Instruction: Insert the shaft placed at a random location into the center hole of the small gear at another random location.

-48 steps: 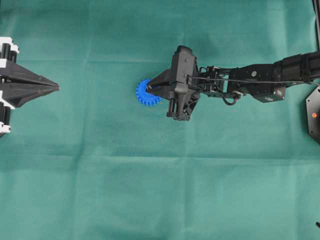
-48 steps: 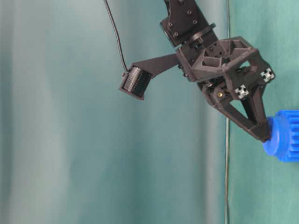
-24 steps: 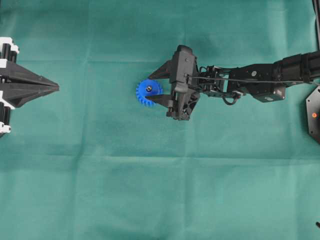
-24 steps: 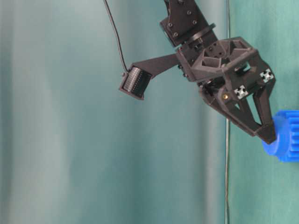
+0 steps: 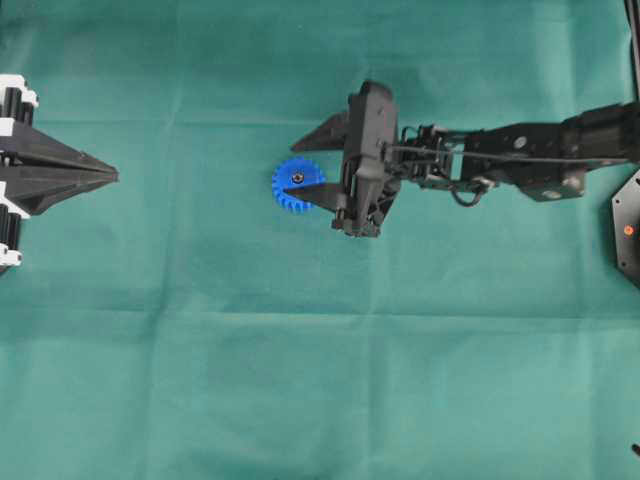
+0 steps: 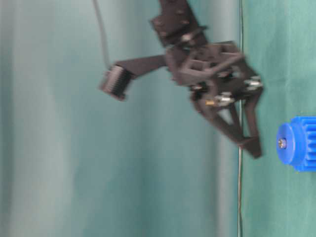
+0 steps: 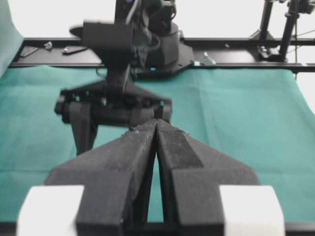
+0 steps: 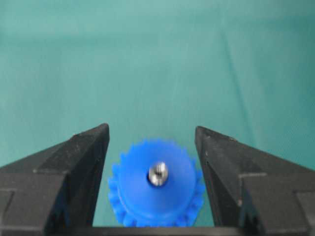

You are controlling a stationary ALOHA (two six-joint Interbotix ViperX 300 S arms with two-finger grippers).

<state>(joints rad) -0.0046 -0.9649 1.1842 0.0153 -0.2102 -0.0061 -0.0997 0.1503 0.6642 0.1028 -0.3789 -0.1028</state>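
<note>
Right gripper [image 8: 152,147]: jaws now spreading wide, gripping nothing, lifting clear of the shaft it was pinching a second ago. The shaft [image 8: 158,174] is sitting in the center hole, gear lying on the green cloth [image 5: 300,350]. Insertion looking complete. Left gripper [image 7: 156,129]: parked, jaws pressed together, empty.

Overhead view: even, diffuse light is falling across the green cloth [image 5: 300,380], which is showing faint creases and almost no shadow. Table-level view: the right gripper [image 6: 249,145] is smearing with motion blur, while the small gear [image 6: 298,143] is staying fairly crisp. Left wrist view: the upper background is blowing out white. Right wrist view: the near fingers [image 8: 74,167] are reading soft, and a small glint is showing on the shaft [image 8: 158,173].
</note>
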